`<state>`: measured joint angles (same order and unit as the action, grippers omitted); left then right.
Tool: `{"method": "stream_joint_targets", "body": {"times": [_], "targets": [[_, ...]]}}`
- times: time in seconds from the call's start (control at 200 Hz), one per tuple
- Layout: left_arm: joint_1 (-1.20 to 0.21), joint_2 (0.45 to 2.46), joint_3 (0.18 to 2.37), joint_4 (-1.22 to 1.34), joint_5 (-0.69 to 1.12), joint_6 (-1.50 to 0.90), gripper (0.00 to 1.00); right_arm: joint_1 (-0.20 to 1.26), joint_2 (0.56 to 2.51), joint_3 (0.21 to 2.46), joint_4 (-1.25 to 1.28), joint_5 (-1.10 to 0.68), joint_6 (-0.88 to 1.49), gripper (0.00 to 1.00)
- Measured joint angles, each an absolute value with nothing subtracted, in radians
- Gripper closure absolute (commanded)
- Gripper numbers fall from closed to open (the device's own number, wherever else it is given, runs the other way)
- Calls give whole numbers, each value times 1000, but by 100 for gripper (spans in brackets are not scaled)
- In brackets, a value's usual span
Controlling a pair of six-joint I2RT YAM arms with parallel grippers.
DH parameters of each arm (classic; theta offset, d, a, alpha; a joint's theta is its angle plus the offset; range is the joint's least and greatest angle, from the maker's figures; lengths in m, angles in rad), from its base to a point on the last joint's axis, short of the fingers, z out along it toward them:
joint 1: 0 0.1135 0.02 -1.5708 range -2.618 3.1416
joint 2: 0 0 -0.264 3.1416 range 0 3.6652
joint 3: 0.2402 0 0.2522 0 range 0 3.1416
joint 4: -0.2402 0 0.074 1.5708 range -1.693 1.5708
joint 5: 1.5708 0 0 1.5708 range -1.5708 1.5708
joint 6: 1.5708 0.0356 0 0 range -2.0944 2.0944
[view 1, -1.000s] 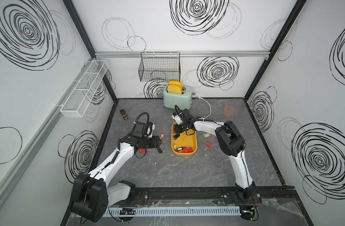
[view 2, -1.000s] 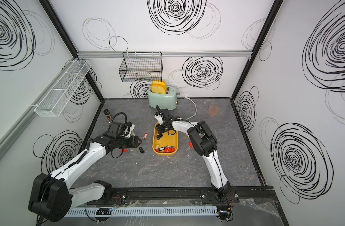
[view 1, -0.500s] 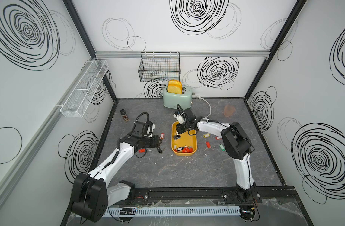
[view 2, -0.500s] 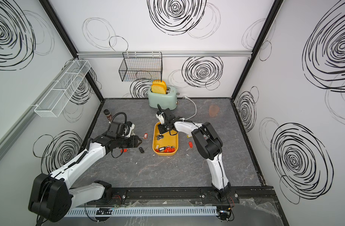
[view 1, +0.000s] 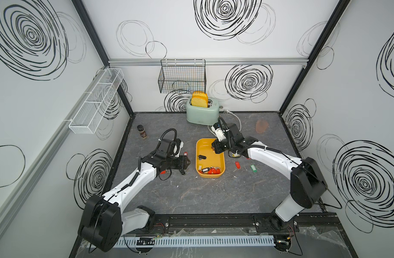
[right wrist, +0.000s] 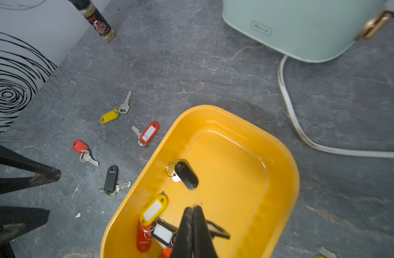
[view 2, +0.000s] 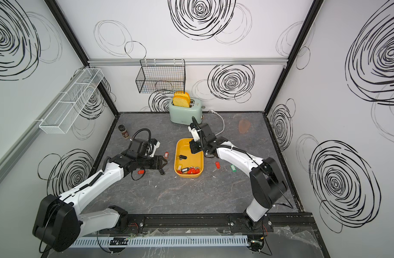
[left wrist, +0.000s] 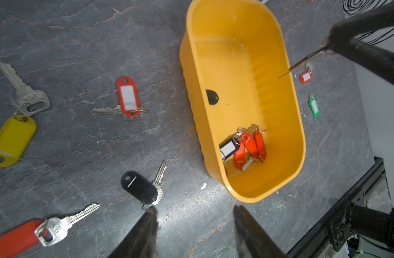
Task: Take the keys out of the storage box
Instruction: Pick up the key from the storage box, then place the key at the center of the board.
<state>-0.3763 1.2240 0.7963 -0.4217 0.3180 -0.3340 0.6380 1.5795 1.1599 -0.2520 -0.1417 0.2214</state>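
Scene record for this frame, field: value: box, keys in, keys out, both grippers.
storage box: yellow, upright
keys in: lone black-tag key; cluster of red, yellow, black-framed tags at robot-side end
keys out, left: yellow-tag key, two red-tag keys, black-tag key
keys out, right: single red-tag key, green-tag key
left gripper: open, empty, beside box
right gripper: shut on thin key, over box's far part

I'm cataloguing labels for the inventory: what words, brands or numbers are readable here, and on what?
None can be read.
toaster: embossed badge, too blurred.
spice bottle: printed label, blurred.
key on the yellow tag: stamped head, illegible.
red key tag: white insert, blank.
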Motion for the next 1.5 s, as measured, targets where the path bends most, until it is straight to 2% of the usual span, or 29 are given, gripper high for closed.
{"method": "stream_joint_targets", "body": {"times": [0.31, 0.635, 0.995, 1.316, 1.401, 1.496], "targets": [[-445, 1282, 837, -392, 318, -338, 41, 546, 1295, 941, -369, -43, 303, 96], [-469, 1344, 863, -368, 318, -338, 41, 545, 1213, 822, -560, 76, 447, 97], [-473, 1359, 863, -363, 317, -338, 41, 551, 1248, 788, -682, 139, 578, 97], [-473, 1359, 863, -363, 314, -338, 42, 641, 1344, 726, -669, 114, 630, 96], [-473, 1359, 863, -363, 313, -337, 42, 658, 1352, 710, -659, 102, 643, 92], [-473, 1359, 863, -363, 313, -337, 41, 673, 1354, 703, -653, 91, 651, 72]]}}
